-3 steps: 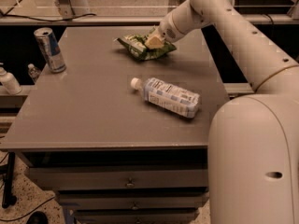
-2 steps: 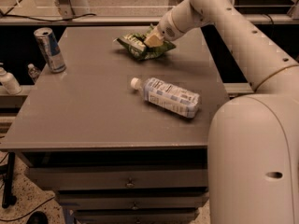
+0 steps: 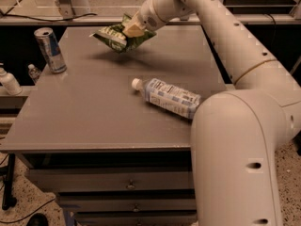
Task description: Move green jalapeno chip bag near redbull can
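Observation:
The green jalapeno chip bag [image 3: 115, 36] hangs in the air above the far middle of the grey table [image 3: 94, 117], casting a shadow below it. My gripper [image 3: 133, 29] is shut on the bag's middle and holds it clear of the surface. The redbull can [image 3: 50, 50], silver and blue with a silver top, stands upright at the table's far left edge, some way left of the bag.
A clear plastic bottle [image 3: 167, 97] with a white cap lies on its side right of the table's middle. A small white pump bottle [image 3: 8, 81] stands off the table's left edge. Drawers [image 3: 127, 185] sit under the tabletop. My arm reaches over the right side.
The chip bag has been lifted off the table and carried left toward the can, held in my gripper. The bottle and can have not moved.

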You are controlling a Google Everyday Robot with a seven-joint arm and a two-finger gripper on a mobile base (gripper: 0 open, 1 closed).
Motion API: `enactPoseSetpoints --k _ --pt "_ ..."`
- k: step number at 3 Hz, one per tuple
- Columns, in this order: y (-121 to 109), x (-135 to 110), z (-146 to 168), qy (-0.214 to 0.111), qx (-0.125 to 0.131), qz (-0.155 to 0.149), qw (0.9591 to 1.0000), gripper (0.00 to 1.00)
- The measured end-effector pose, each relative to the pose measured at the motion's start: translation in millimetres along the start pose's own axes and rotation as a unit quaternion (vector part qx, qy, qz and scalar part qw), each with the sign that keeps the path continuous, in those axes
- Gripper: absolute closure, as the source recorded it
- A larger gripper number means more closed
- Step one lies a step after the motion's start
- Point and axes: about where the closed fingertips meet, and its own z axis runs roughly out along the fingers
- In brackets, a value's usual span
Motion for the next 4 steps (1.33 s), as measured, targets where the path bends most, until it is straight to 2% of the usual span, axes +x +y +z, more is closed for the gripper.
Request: enactPoseSetpoints --k 1,2,4 --pt "11.9 -27.0 17.1 -0.015 -0.023 -0.021 0.9994 1.0" --pt "24.7 -41.4 30.7 -0.018 -0.041 -0.032 0.9985 1.0" --pt "54.8 -46.7 39.6 -0.013 -0.083 -0.05 0.9952 1.0"
